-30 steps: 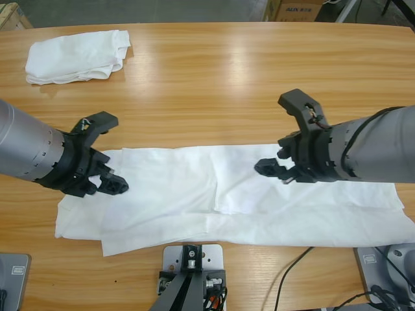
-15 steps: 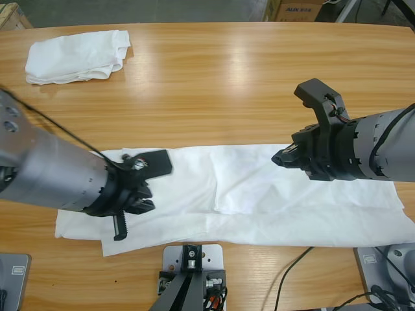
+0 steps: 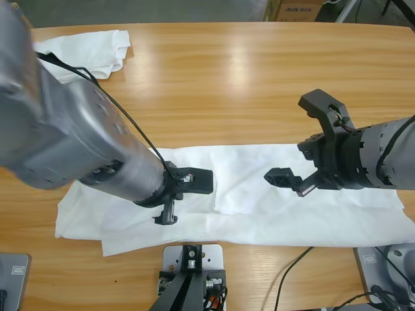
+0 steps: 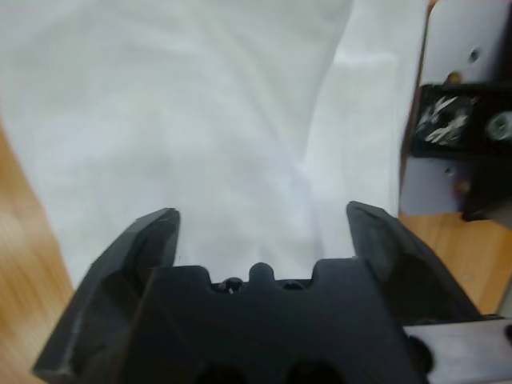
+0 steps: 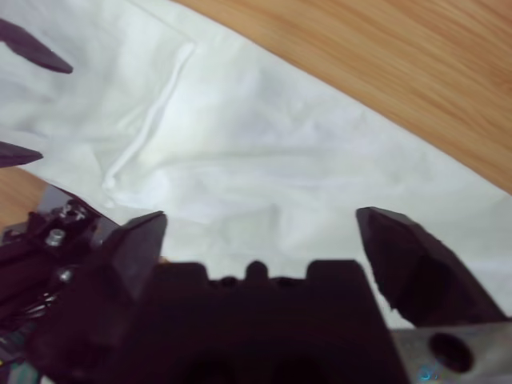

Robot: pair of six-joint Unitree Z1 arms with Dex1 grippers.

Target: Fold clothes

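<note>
While looking along the left gripper point(image 3: 183, 197), found its two black jaws spread wide with nothing between them, hanging just over the thin white short-sleeved T-shirt point(image 3: 259, 194). Saw that shirt laid out flat as a long band on the long wooden table point(image 3: 227, 84), directly under the jaws and running away to both sides of them. Judged it already doubled lengthwise, with one overlapping layer ending in an edge just beyond the jaw tips. Took the wide spread as readiness to straddle that doubled edge and pinch both layers at once.

Found the right gripper point(image 3: 288, 139) likewise gaping wide and empty, raised a little above the cloth's other half, one jaw over the shirt's far edge and the other over its middle. Noted a stitched hem, probably a sleeve, ahead of it toward the left gripper. Judged the two tools placed apart along the band.

Spotted the folded white bundle of shirts point(image 3: 84, 55) well apart, behind the left arm, partly hidden by it; presumably finished and parked clear.

Could not make out any lettering
</note>
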